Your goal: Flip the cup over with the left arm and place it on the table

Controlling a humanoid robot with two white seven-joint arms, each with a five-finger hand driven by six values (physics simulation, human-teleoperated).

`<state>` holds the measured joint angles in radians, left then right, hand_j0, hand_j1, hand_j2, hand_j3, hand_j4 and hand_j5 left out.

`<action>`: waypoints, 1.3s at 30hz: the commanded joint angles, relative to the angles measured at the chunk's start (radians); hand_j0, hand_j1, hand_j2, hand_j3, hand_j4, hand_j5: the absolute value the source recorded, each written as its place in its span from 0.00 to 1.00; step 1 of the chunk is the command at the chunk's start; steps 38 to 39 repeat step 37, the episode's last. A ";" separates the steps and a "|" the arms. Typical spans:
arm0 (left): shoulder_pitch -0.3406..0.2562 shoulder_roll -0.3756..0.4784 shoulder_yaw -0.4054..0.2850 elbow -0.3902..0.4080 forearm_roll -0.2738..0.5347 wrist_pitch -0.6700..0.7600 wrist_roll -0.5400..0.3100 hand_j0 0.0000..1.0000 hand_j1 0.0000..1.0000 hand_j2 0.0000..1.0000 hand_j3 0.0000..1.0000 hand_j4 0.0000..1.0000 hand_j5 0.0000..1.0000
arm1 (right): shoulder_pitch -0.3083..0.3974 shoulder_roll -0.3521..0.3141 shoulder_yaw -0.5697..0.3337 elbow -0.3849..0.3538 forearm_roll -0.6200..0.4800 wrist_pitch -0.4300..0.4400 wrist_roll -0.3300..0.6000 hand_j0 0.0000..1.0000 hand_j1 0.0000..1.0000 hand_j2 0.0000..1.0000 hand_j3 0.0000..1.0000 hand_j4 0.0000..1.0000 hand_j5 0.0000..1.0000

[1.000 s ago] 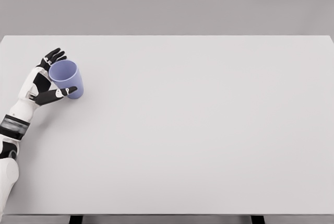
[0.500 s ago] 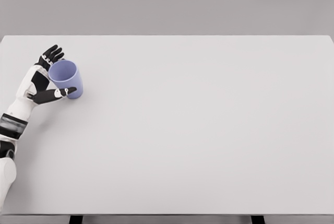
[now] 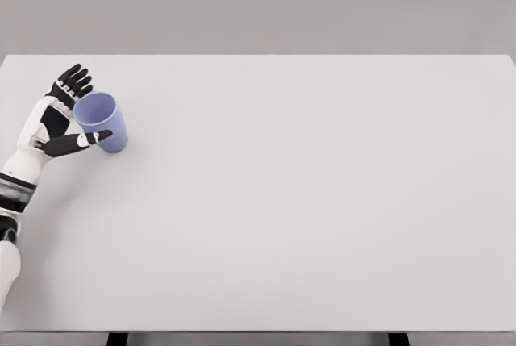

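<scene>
On your white surface [image 3: 306, 201], the lavender plastic cup [image 3: 103, 121] stands mouth-up (slightly tilted); your left hand [image 3: 58, 120] flanks it, fingers [image 3: 74, 81] spread.

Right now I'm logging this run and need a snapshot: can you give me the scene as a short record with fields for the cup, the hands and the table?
cup: lavender cup, standing on the table near its left edge, open mouth up and tilted toward the camera
left hand: left hand just left of the cup, fingers spread behind the rim, thumb reaching across the front of the cup; no closed grasp visible
right hand: not in view
table: plain white table, nothing else seen on it
task state: cup appears upright on the table
</scene>
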<state>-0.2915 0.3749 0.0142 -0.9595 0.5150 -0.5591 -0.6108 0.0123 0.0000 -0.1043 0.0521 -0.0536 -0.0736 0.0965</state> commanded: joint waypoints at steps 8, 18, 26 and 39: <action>0.005 0.019 0.016 -0.007 0.010 -0.001 0.000 1.00 1.00 1.00 1.00 1.00 1.00 | 0.000 0.000 0.000 0.000 0.000 0.000 0.000 1.00 1.00 1.00 1.00 1.00 1.00; 0.107 0.117 0.038 -0.137 0.030 -0.012 0.000 1.00 1.00 1.00 1.00 1.00 1.00 | 0.000 0.000 0.000 0.000 0.000 0.000 0.000 1.00 1.00 1.00 1.00 1.00 1.00; 0.118 0.246 0.029 -0.269 0.020 -0.005 0.000 1.00 1.00 1.00 1.00 1.00 1.00 | 0.000 0.000 0.000 0.000 0.000 0.000 0.000 1.00 1.00 1.00 1.00 1.00 1.00; 0.138 0.246 0.003 -0.392 0.017 -0.013 0.000 1.00 1.00 1.00 1.00 1.00 1.00 | -0.002 0.000 0.000 0.000 0.000 0.000 0.000 1.00 1.00 1.00 1.00 1.00 1.00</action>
